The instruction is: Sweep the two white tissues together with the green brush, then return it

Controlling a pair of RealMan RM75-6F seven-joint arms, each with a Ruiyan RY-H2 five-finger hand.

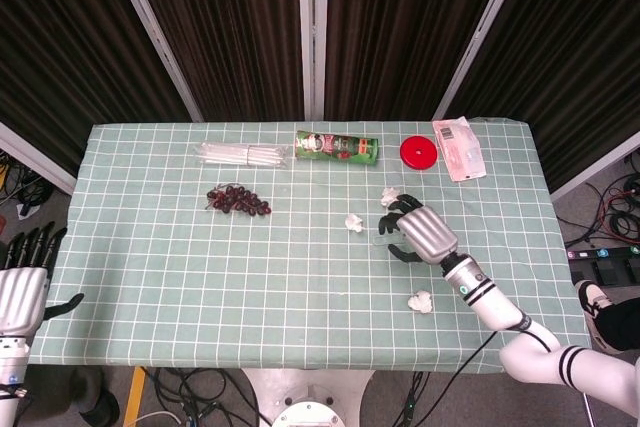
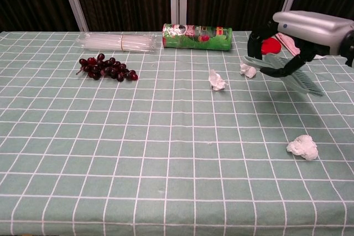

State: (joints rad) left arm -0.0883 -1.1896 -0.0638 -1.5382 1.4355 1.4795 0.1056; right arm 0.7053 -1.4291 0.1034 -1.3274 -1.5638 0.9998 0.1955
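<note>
My right hand [image 1: 420,230] [image 2: 301,34] hovers over the right half of the table and grips a pale green brush [image 2: 293,77], its bristles pointing down and to the right. Three white tissue wads lie on the cloth. One tissue [image 1: 353,221] [image 2: 217,80] is left of the hand. A second wad [image 1: 389,195] [image 2: 248,70] lies just behind the fingers. A third [image 1: 421,300] [image 2: 302,147] sits nearer the front edge. In the head view the hand hides most of the brush. My left hand [image 1: 22,282] hangs off the table's left edge, fingers apart and holding nothing.
Dark red grapes [image 1: 238,200] [image 2: 105,68] lie at the back left, with a clear bundle of straws [image 1: 245,154] [image 2: 118,42] behind them. A green can [image 1: 336,146] [image 2: 197,36] lies on its side. Further right are a red lid [image 1: 419,152] and a packet [image 1: 459,147].
</note>
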